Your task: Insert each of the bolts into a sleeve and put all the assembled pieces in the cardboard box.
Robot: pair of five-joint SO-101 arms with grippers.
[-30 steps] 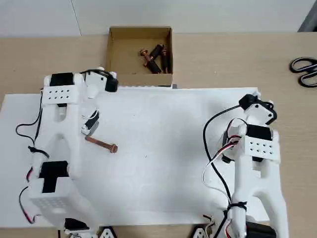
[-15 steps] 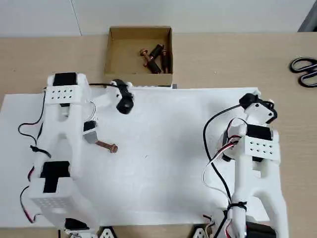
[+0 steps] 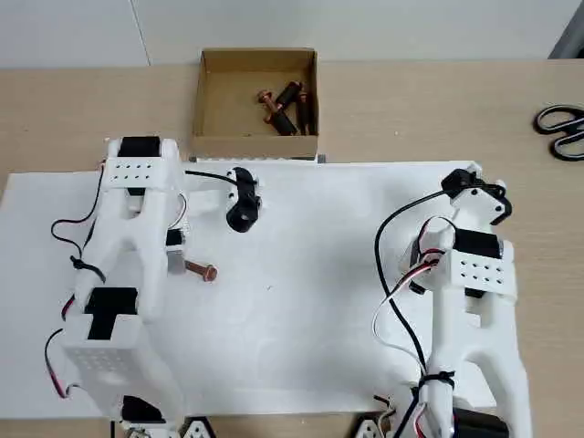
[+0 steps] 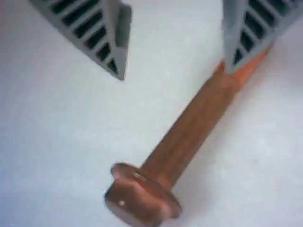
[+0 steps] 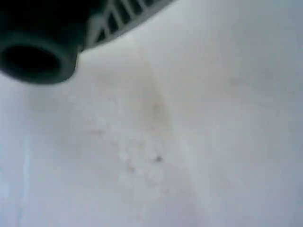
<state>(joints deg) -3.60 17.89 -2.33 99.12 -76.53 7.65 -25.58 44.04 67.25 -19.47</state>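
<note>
Left wrist view: the released left gripper [image 4: 175, 68] straddles the copper flanged bolt [image 4: 189, 127] off-centre; closing may flick it aside.

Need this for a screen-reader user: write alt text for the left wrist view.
A copper-coloured bolt lies on a white surface, its flanged head nearest the camera. The left gripper hangs over it with its two grey ribbed fingers open, one fingertip at the bolt's far end, the other off to the side, clear of it.
</note>
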